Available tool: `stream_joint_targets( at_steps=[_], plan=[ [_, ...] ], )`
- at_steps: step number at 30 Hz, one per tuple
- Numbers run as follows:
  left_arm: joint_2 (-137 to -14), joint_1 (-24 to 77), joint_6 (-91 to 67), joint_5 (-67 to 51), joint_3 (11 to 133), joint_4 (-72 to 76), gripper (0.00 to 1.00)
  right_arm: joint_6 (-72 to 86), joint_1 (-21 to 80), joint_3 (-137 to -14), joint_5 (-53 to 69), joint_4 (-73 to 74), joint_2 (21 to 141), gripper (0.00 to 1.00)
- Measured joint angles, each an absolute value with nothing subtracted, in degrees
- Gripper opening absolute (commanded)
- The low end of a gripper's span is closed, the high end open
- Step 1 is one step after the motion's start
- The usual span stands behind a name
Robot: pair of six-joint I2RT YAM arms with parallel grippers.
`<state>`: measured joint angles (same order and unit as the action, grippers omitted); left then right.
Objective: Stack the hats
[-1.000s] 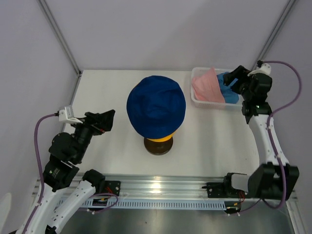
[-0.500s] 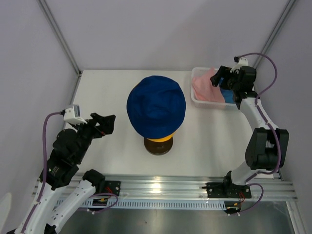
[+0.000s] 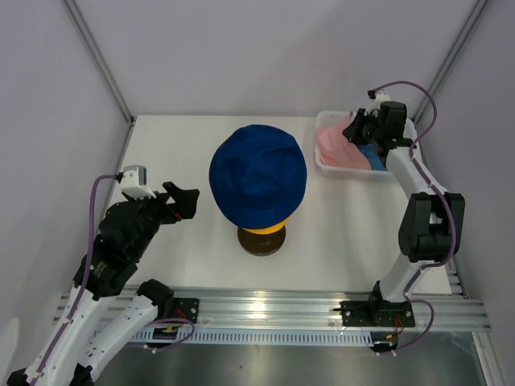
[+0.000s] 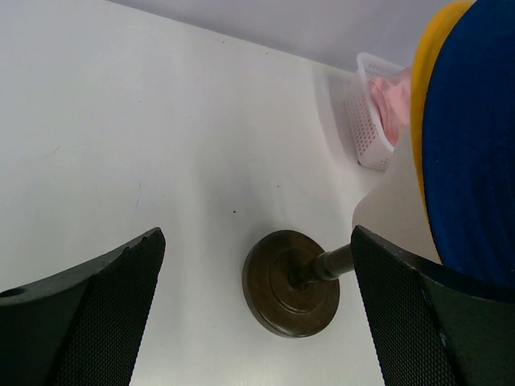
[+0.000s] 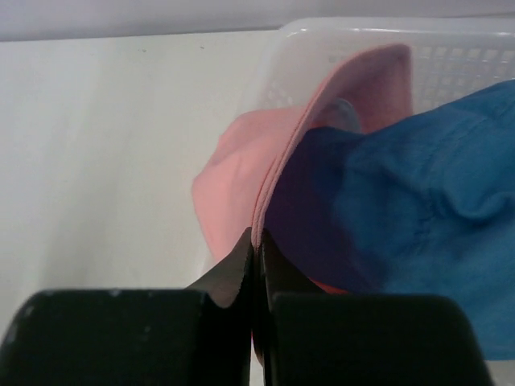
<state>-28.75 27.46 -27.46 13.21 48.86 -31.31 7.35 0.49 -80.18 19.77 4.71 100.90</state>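
1. Bench point(image 3: 161, 153): plain white matte top filling the middle of the top view. A few faint specks show on it in my left wrist view.
2. Room: pale grey-lilac walls all round. One slanted metal pole point(image 3: 96, 58) is at upper left, another point(image 3: 457, 48) at upper right. An aluminium rail point(image 3: 265, 305) runs along the lower edge, carrying my arm bases.
3. Navy blue hat point(image 3: 257, 175): centre of frame, sitting over the yellow hat point(image 3: 261, 228), which shows only as a rim below it. Both are on the cream mannequin head point(image 4: 386, 209), whose dark round base point(image 3: 260, 241) stands on the bench.
4. White basket point(image 3: 338, 167): upper right, on the bench's far right corner. The pink hat point(image 3: 334, 145) is in its left part, the sky blue hat point(image 3: 378, 161) in its right, touching.
5. My right claw point(image 3: 354, 129): fingers together, clamped on the pink hat's brim edge, over the basket.
6. My left claw point(image 3: 187, 201): fingers wide apart, holding nothing. It is left of centre, aimed at the stand, close beside the navy and yellow hats.
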Motion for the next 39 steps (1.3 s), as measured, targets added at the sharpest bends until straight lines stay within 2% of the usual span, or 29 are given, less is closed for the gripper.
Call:
stream_joint_targets(
  at_steps=[5, 9, 13, 17, 25, 27, 34, 39],
  plan=[
    [-30.41, 27.46, -26.89, 12.8, 48.86, -31.29, 1.0, 18.59, -0.78, -83.57, 26.46, 4.32, 98.65, 0.0],
    [-31.2, 27.46, -26.87, 12.23, 48.86, -31.29, 0.99, 37.76, -6.22, -86.08, 34.72, -7.9, 96.84, 0.0],
    [-31.14, 27.46, -26.89, 11.6, 48.86, -31.29, 0.99, 50.72, -6.37, -91.48, 35.9, -15.92, 96.84, 0.0],
    [-30.52, 27.46, -26.92, 11.38, 48.86, -31.29, 1.0, 57.45, -0.19, -99.18, 35.11, -18.02, 96.9, 0.0],
    [-27.44, 27.46, -27.07, 11.11, 48.77, -31.03, 0.99, 61.78, 17.37, -127.5, 29.41, -16.82, 104.4, 0.0],
    [-26.35, 27.46, -27.29, 11.0, 48.53, -30.94, 0.99, 63.24, 20.99, -131.35, 28.4, -17.34, 106.0, 0.0],
    [-23.14, 27.46, -27.59, 11.38, 48.31, -31.05, 1.0, 62.85, 35.99, -133.1, 25.43, -15.0, 108.12, 0.0],
    [-20.03, 27.46, -28.49, 12.51, 47.51, -31.09, 1.0, 60.27, 44.47, -129.05, 24.53, -11.66, 106.78, 0.0]
  ],
)
